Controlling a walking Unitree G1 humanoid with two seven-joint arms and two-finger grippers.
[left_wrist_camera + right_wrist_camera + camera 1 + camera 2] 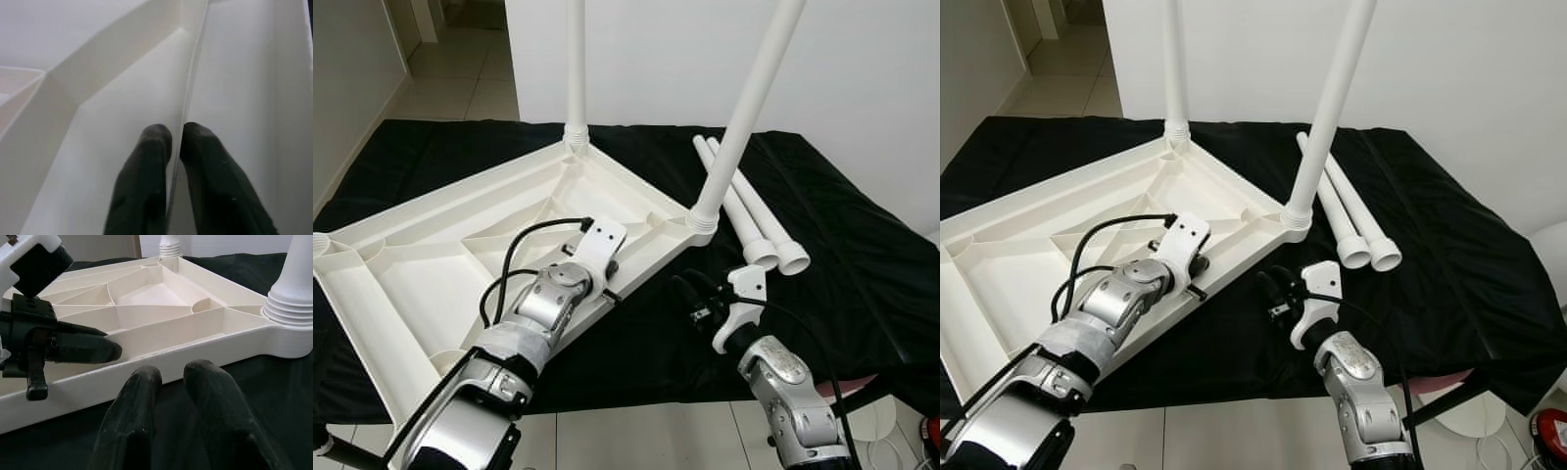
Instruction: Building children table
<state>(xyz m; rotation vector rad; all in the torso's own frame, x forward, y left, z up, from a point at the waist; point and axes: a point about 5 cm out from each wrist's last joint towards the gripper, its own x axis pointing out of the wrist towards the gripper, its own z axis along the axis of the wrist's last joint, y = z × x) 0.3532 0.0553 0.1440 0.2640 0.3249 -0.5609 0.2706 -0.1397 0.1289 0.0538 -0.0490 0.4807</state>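
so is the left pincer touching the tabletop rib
Not touching. In the left wrist view the left pincer has its two black fingers slightly apart over a thin upright rib of the white tabletop, not pinching it, with a gap between them.
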